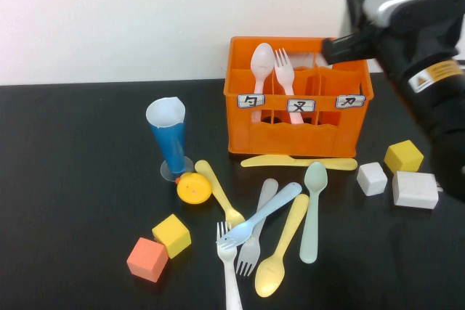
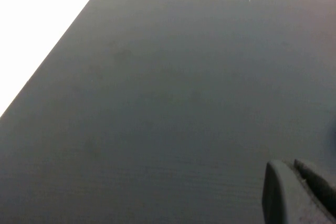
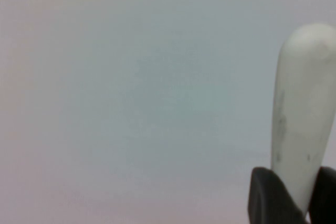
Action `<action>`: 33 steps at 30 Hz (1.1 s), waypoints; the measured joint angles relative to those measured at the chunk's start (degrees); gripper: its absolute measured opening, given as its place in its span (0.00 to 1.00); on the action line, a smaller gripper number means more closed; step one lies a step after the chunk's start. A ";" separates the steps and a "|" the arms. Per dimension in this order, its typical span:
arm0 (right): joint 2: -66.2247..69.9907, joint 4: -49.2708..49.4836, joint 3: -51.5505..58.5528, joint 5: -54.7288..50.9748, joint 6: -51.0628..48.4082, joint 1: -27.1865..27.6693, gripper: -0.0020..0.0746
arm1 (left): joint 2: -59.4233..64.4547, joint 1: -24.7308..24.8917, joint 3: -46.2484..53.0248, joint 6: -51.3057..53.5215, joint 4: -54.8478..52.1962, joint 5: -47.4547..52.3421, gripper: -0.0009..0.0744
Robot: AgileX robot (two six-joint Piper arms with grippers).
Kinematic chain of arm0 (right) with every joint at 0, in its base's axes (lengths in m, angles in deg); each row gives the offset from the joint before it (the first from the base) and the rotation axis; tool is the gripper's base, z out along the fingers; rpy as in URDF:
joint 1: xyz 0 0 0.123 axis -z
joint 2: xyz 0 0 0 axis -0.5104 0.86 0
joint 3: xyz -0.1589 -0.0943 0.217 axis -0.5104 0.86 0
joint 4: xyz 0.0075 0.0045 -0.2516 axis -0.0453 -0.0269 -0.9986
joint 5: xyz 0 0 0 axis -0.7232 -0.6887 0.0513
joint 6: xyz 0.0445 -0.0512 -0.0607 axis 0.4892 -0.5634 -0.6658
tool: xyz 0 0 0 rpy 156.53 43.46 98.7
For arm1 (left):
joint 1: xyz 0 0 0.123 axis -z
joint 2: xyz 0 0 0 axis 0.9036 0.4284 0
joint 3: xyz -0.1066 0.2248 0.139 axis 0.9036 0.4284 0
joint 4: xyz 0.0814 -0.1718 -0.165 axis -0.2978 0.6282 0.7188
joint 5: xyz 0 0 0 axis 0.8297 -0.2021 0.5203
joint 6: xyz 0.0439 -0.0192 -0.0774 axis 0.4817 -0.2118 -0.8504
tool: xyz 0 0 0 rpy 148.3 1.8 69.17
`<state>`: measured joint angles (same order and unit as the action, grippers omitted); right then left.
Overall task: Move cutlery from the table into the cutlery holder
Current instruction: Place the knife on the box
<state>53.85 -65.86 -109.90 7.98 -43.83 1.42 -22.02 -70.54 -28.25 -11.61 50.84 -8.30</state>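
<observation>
The orange cutlery holder [image 1: 290,136] stands at the back of the black table [image 1: 73,179]. A pink spoon [image 1: 261,63] and a pink fork [image 1: 285,70] stand in it. My right gripper [image 1: 330,50] is over the holder's right end, shut on a white cutlery handle [image 3: 304,103], seen between its fingers [image 3: 265,192]. On the table lie a yellow knife [image 1: 298,162], a pale green spoon [image 1: 314,208], two yellow spoons [image 1: 283,248] [image 1: 218,194], a blue fork [image 1: 261,215], a grey fork [image 1: 267,192] and a white fork [image 1: 230,274]. My left gripper [image 2: 294,169] is out of the high view, shut and empty over bare table.
A blue cup [image 1: 171,143] and a yellow round toy [image 1: 194,188] stand left of the holder. An orange cube [image 1: 147,259] and a yellow cube [image 1: 171,235] lie at the front left. A white cube [image 1: 371,178], a yellow cube [image 1: 404,156] and a white block [image 1: 415,189] lie at the right.
</observation>
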 joint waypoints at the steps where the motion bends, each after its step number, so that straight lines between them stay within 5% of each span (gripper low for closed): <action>1: -0.52 0.41 0.00 -1.21 0.00 0.54 0.22 | 0.00 0.00 0.00 0.18 0.00 0.00 0.01; 11: -1.72 0.93 0.00 -10.78 1.09 1.52 0.22 | 0.00 0.00 0.00 0.18 0.00 0.00 0.01; 23: 3.35 0.93 0.00 -10.19 1.21 3.33 0.22 | 0.00 0.00 0.00 0.18 0.00 0.00 0.01; 33: 1.42 1.16 0.00 -16.91 1.09 3.33 0.48 | 0.00 0.00 0.00 0.18 0.00 0.00 0.01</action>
<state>55.28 -64.70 -109.90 -8.93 -42.74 4.75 -22.02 -70.54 -28.25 -11.44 50.84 -8.30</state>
